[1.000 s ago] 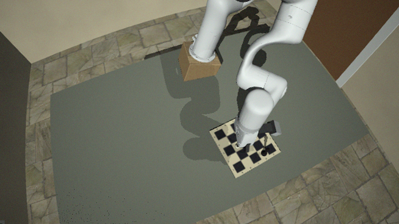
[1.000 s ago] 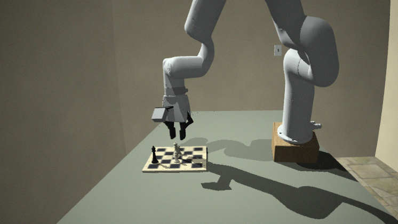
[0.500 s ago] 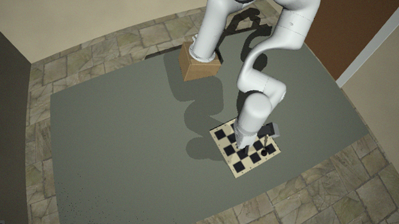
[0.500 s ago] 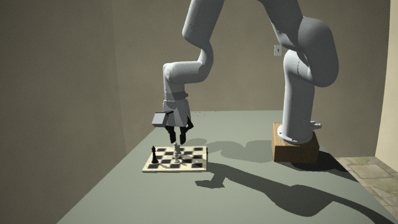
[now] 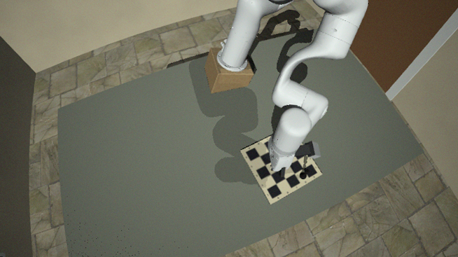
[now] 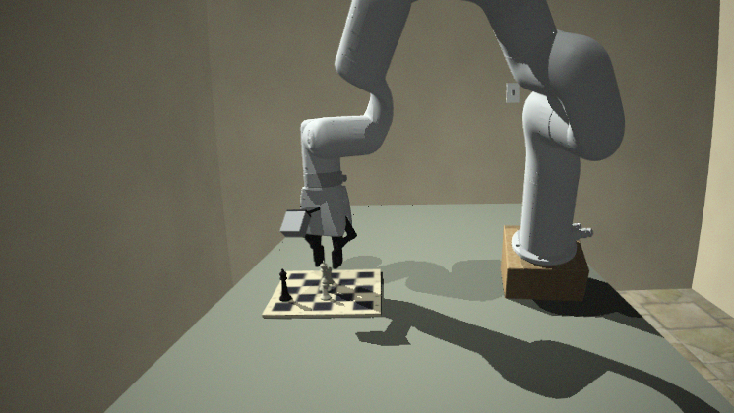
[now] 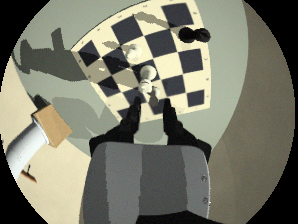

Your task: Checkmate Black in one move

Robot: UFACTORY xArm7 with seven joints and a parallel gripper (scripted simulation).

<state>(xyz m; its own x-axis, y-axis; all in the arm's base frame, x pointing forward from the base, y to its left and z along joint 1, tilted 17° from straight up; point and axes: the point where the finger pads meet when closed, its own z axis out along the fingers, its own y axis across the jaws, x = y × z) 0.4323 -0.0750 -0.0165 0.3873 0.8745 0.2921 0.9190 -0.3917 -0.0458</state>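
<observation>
While your arm bends down over the chessboard [image 6: 370,311], the gripper [image 6: 327,260] hangs just above the white pieces with its two dark fingers [image 6: 318,252] pointing down. They stand partly apart with nothing between them; you're holding no piece.

From the exterior view the fingertips sit right over the top of the taller white piece [image 6: 324,272], no gap showing between tips and piece. A second, shorter white piece [image 6: 325,291] stands just in front of it, nearer the camera. Both look upright. Which types they are is too small to tell.

The black king [image 6: 283,286] stands upright at the board's left edge in the exterior view, well apart from the white pieces. In the top view it shows as a dark blob [image 5: 302,176] near the board's right corner; your wrist hides the white pieces there.

The wrist view shows both fingers framing a white piece [image 7: 148,74] ahead on the board [image 7: 197,99], with the black piece [image 7: 194,35] by the far edge. Edge letters and digits aren't readable, so squares can't be named.

The board lies flat on the grey-green table [image 5: 129,156]. Your arm's base sits on a brown block [image 6: 514,287], well away from the board.
</observation>
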